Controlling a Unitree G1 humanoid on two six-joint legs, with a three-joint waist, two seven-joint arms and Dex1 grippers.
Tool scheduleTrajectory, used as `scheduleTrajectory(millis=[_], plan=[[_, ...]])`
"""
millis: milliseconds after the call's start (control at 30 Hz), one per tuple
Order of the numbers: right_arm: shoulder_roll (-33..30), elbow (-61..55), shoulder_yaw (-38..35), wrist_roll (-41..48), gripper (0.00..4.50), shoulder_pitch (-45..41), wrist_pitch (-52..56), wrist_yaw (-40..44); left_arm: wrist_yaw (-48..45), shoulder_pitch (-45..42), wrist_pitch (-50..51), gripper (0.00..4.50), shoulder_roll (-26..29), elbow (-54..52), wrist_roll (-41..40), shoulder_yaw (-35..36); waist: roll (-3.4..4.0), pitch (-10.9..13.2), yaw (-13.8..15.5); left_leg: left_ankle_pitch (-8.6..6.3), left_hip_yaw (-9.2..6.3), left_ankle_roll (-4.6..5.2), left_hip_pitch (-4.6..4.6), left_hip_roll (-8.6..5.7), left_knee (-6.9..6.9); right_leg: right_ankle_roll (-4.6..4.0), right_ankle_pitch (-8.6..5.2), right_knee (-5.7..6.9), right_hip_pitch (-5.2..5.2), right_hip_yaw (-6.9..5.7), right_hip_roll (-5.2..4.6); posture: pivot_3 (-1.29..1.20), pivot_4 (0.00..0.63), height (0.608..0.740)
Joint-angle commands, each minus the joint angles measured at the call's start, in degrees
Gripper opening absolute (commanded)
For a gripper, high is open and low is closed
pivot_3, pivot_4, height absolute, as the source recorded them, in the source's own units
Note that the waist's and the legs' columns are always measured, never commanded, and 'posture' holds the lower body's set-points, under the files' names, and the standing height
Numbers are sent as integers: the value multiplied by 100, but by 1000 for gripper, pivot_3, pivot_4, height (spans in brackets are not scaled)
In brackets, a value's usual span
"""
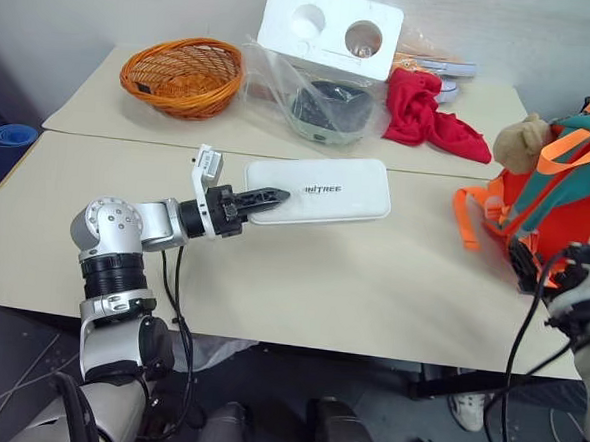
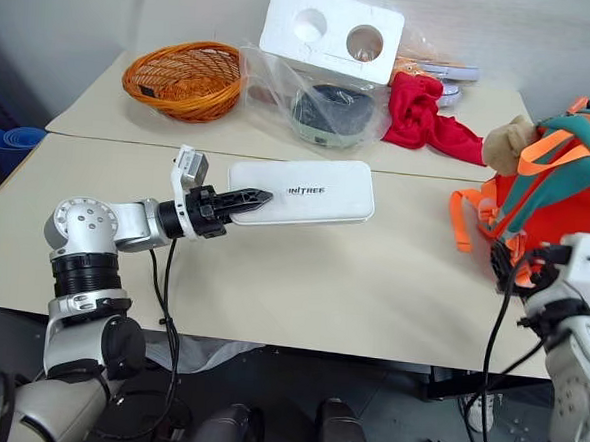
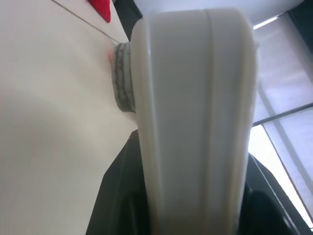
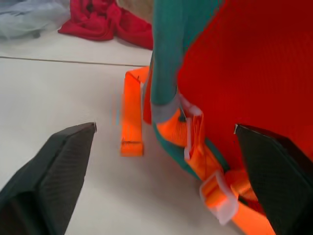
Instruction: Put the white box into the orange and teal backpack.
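at about nine o'clock of the table (image 1: 301,282), the left gripper (image 1: 268,197) reaches level toward three o'clock and has its two black fingers pinched together on the near short end of the white box (image 1: 322,190). in the left wrist view the box's rounded white edge sits tight between the fingers, which fits a firm clamp; the box looks raised a little off the tabletop, though its far end may be resting on it and i cannot tell. taking the long flat case by one end leaves its free end pointing toward the bag, so it could be slid in lengthwise. the orange and teal backpack (image 1: 568,188) stands at three o'clock on the table's edge, well apart from the box, with a tan plush toy (image 1: 522,142) hanging at its top and an orange strap (image 1: 466,216) trailing on the surface. the right gripper (image 4: 164,171) hovers just beside the backpack's lower front with its fingers spread wide apart and nothing between them, likely placed to steady or open the bag for the box. beyond, at twelve o'clock, lie a wicker basket (image 1: 182,74), a white foam block (image 1: 332,28) with two round holes, a clear plastic bag (image 1: 312,102) and a red cloth (image 1: 427,114), all out of the way.
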Motion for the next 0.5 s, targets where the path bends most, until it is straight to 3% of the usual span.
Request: scheduleTrajectory(millis=[33, 167, 333, 500], plan=[[-182, 1016, 457, -519, 4500, -755, -685, -126, -12, -137, -98, 1331, 39, -357, -356, 81, 0, 0, -5, 2, 1, 1, -1, -3, -2, 0, 0, 0, -1, 1, -2, 0, 150, 740], [-166, 2433, 789, -819, 4500, -1818, -1300, -212, 114, -74, -193, 1331, 64, -522, -348, 2, 2, 3, -16, 4, 4, -2, -2, -2, -4, 0, 0, 0, -4, 2, -1, 0, 150, 740], [-98, 3519, 952, -891, 4500, -2540, -1921, -101, 212, -1, -206, 1331, 76, -776, -445, -13, 3, 3, -10, 7, 3, -9, -8, 2, -9, 0, 0, -4, -7, 1, 2, 0, 150, 740], [-44, 3784, 963, -728, 3272, -2684, -2309, 161, 462, 34, -254, 1331, 142, -879, -521, 211, 3, 3, -15, 7, 6, -9, -7, 2, -3, 0, 0, -3, -6, 1, 0, 0, 150, 740]])
